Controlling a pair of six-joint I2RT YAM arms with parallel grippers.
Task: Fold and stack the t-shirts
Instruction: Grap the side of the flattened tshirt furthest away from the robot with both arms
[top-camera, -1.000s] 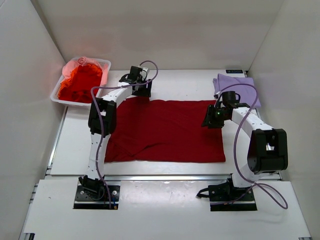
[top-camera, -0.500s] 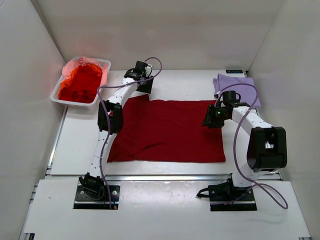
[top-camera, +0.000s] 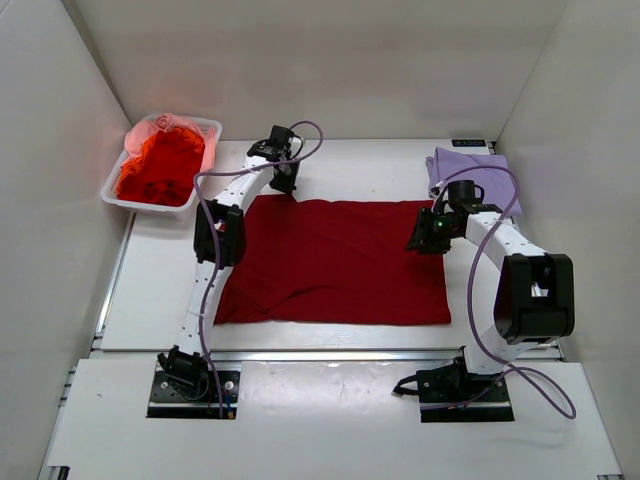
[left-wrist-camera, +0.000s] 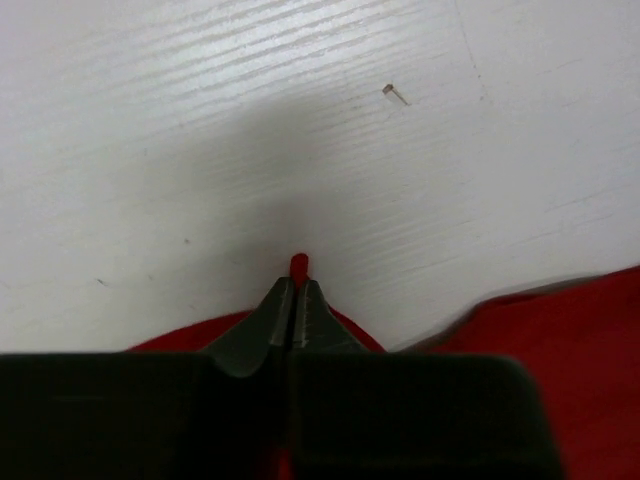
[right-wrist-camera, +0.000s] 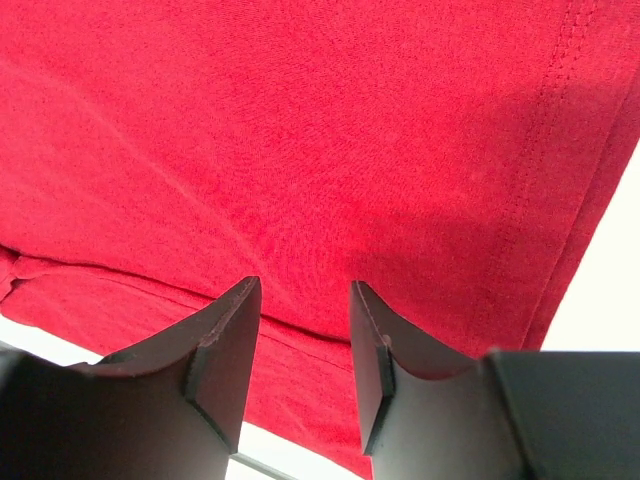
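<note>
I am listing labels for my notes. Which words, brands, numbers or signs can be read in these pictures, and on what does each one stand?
No text can be read in any view.
The small dark strip behind the lavender t-shirt: perhaps marked, too small to read.
The dark red t-shirt and the basket: no print or label visible.

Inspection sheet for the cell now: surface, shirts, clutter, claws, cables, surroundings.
Surface: white table, few small marks.
Job's things: dark red t-shirt spread mid-table; lavender t-shirt folded far right; orange-red and pink shirts heaped in basket, far left.
Clutter: small dark object behind lavender t-shirt, unidentifiable.
Grippers: left claw shut on the dark red t-shirt's far edge; right claw open above its right side.
Cables: purple cables loop along both arms.
Surroundings: white walls on three sides.
</note>
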